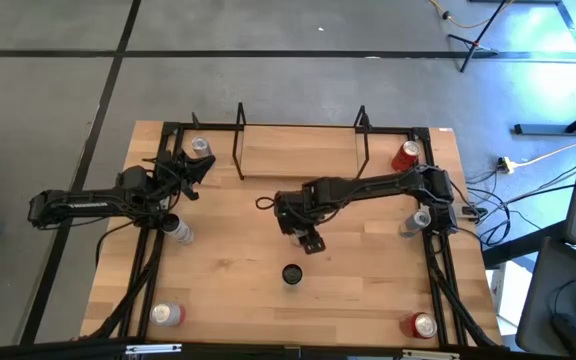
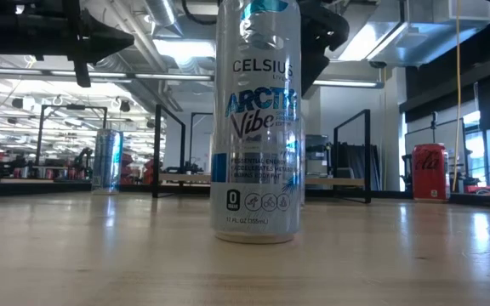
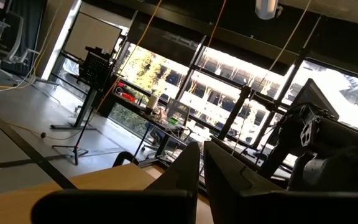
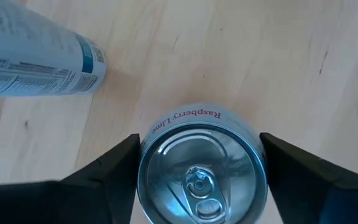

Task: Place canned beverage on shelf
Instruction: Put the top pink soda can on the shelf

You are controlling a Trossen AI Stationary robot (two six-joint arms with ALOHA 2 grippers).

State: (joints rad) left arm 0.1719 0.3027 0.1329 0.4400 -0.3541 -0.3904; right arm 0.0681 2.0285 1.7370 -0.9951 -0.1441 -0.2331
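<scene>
My right gripper (image 1: 303,238) is near the table's middle, pointing down, open around a silver can lettered "Raspberry Lime" (image 4: 201,174). The can stands upright between the fingers. A tall white-and-blue Celsius can (image 1: 291,274) stands on the table just nearer the front; it fills the low view (image 2: 256,119). The shelf (image 1: 298,150), a light wood plank between two black wire frames, stands at the far edge. My left gripper (image 1: 193,168) waits at the far left, shut and empty, its fingers (image 3: 188,171) pointing toward the room. My right gripper is opening, with the Raspberry Lime can between its two fingers, on opposite sides of its wall just below the top rim (image 4: 143,171). The fingers come from above, pointing down. The can is upright, pull-tab up. I cannot tell whether its base is on the table.
Several other cans stand around the table's edges: a red cola can (image 1: 405,157) right of the shelf, a silver one (image 1: 200,147) by my left gripper, one at the left rail (image 1: 180,230), one at the right rail (image 1: 418,222), and two at the front corners.
</scene>
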